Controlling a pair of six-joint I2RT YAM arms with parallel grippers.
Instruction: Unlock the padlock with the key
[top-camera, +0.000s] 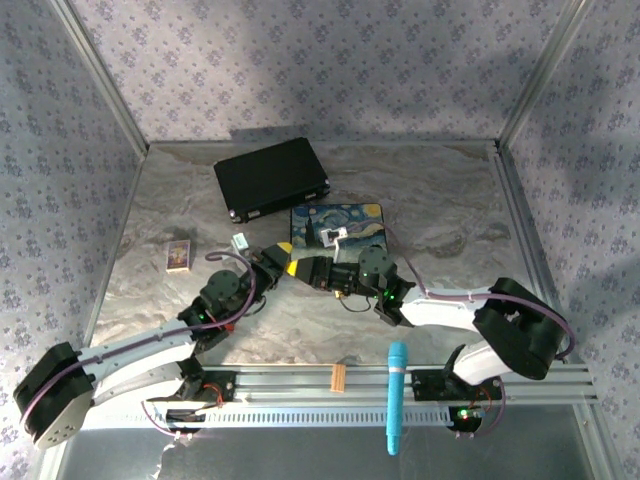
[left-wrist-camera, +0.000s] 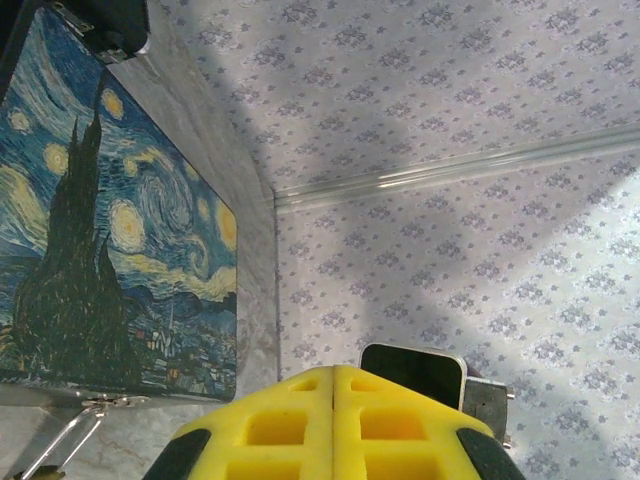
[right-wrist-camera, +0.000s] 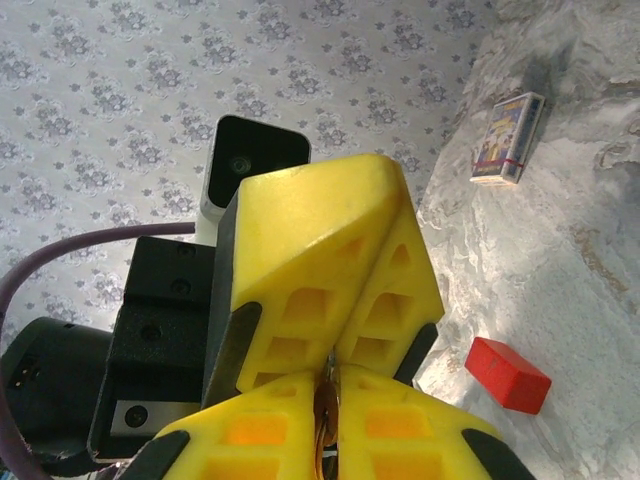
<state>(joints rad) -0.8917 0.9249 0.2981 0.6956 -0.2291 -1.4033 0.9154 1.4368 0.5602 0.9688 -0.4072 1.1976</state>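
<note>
Left gripper (left-wrist-camera: 333, 378): jaws pressed together, yellow pads flush, nothing visible between them from the left wrist. Right gripper (right-wrist-camera: 328, 388): jaws pinching a thin brass sliver, edge-on in the seam; reads as the key (right-wrist-camera: 324, 425). Both grippers meet tip to tip mid-table, just in front of the painted box (top-camera: 340, 222). My left tips sit right against the right ones at the brass piece. Small silver metal bit (left-wrist-camera: 95, 404) with a wire loop lies on the table (top-camera: 450, 240) at the near edge of the painted box; can't tell what it is. Red block (right-wrist-camera: 507, 373) and small card box (right-wrist-camera: 508, 138) lie apart on the table, untouched.
</note>
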